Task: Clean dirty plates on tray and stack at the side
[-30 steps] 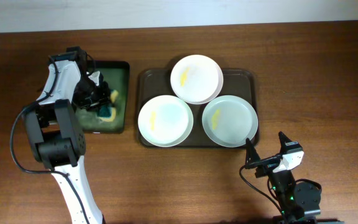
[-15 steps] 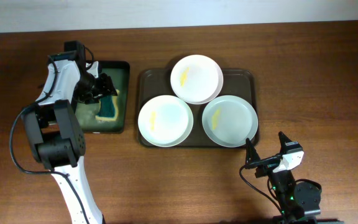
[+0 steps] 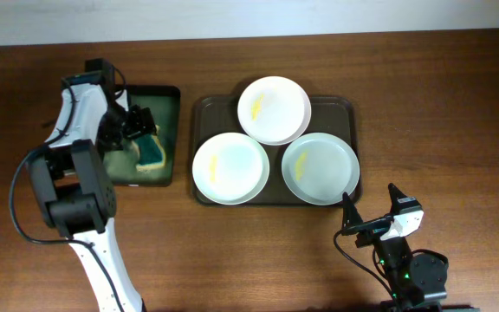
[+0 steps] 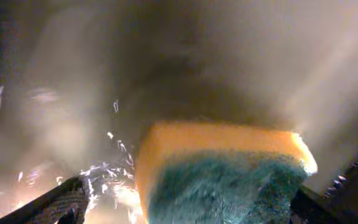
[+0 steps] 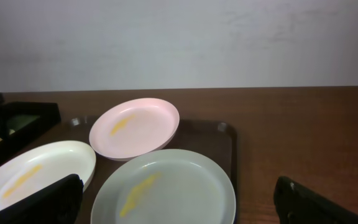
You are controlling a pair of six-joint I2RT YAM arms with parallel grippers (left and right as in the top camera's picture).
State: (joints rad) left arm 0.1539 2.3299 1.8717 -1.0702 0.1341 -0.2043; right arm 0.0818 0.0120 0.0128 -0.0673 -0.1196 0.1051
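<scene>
Three plates (image 3: 230, 168) sit on your tray (image 3: 345, 106), mid dark wood bench (image 3: 440, 104), pale wall (image 5: 179, 43) behind. Your left end effector (image 3: 139, 130) is spread wide round the sponge (image 4: 222, 168) over the black basin (image 3: 167, 95), gap on one side. Your right end effector (image 3: 369, 201) gapes wide, empty, near the tray's front corner.
</scene>
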